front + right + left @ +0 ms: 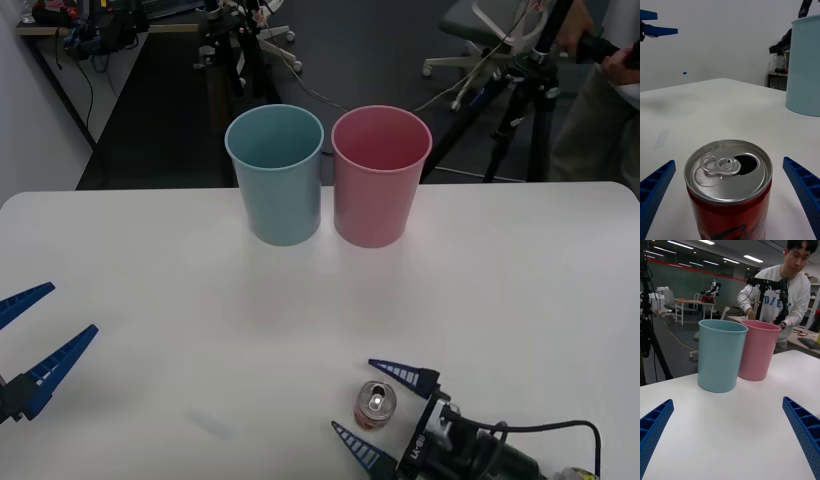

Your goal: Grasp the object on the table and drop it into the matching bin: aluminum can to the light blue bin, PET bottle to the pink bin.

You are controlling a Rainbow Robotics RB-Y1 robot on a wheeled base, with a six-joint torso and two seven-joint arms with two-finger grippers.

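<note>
Right gripper (385,407) low at the near table (520,290) edge, 2 blue fingers spread wide, straddling the upright red aluminum can (376,403) without touching it; silver lid and pull tab facing up between them. Ahead of it, well apart: light blue bin (275,175) and pink bin (380,177), side by side, bare tabletop between. Left gripper (30,335) far off at the left edge, fingers spread, holding nothing.

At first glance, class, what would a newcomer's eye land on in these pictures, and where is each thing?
Two tall bins stand side by side at the table's far edge, the light blue bin left of the pink bin. Near the front edge, the small red aluminum can stands upright between the open blue fingers of the right gripper. The left gripper waits open at the left edge.
</note>
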